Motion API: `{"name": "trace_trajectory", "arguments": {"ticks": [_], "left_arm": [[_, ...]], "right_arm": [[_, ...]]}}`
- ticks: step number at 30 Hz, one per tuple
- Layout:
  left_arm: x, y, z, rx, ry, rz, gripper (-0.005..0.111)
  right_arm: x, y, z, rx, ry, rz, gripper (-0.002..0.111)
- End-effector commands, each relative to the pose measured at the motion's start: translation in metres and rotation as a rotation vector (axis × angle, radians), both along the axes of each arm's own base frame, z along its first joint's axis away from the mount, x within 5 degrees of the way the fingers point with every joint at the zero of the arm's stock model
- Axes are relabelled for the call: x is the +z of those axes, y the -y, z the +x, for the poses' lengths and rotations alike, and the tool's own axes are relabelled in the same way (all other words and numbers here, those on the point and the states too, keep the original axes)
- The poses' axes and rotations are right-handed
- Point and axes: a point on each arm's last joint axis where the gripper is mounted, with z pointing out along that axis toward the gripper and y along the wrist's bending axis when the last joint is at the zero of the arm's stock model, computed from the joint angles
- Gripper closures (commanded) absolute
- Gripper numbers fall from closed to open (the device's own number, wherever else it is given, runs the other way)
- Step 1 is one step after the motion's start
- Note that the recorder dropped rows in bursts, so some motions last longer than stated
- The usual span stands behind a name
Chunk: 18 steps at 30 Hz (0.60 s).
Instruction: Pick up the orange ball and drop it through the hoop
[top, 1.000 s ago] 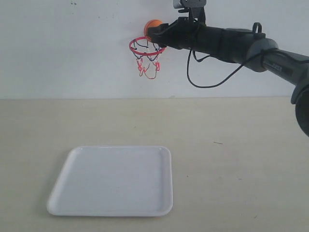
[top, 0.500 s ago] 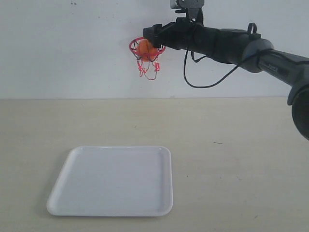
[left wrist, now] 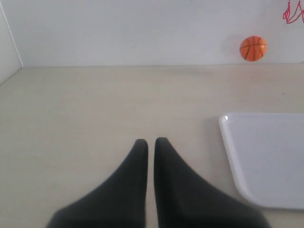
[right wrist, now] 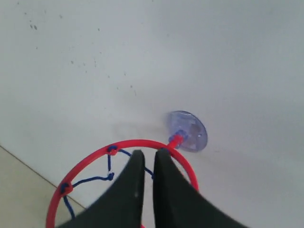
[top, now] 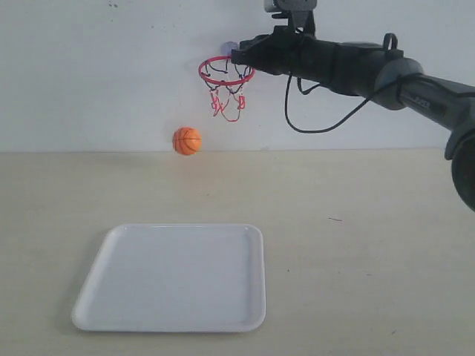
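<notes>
The orange ball (top: 187,140) is free, below and left of the hoop (top: 226,72), in front of the wall just above the table's back edge. It also shows far off in the left wrist view as the orange ball (left wrist: 253,48). The red ring (right wrist: 95,154) hangs from a clear suction cup (right wrist: 188,130) on the wall. My right gripper (right wrist: 148,152) sits over the ring's back edge, shut and empty; outside it is the right gripper (top: 239,53). My left gripper (left wrist: 151,140) is shut and empty, well above the table.
A white tray (top: 96,297) lies on the beige table, below and in front of the hoop. Its corner, the white tray (left wrist: 228,128), is beside my left gripper. The white wall stands right behind the hoop.
The ball left my right gripper, passed through the net and dropped to just above the table's back edge. The right gripper stayed above the ring. The tray has not moved.
</notes>
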Motion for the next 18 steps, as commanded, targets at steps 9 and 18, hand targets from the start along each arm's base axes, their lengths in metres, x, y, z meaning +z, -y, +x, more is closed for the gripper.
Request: {"name": "trace_trajectory", "arguments": {"ticks": [9, 18], "left_arm": [[-0.001, 0.0, 0.0, 0.003, -0.001, -0.005, 0.103], [-0.001, 0.0, 0.0, 0.003, -0.001, -0.005, 0.103]], "right_arm": [[0.019, 0.096, -0.013, 0.232, -0.292, -0.09, 0.109], [0.007, 0.183, -0.049, 0.292, -0.626, 0.037, 0.109]]}}
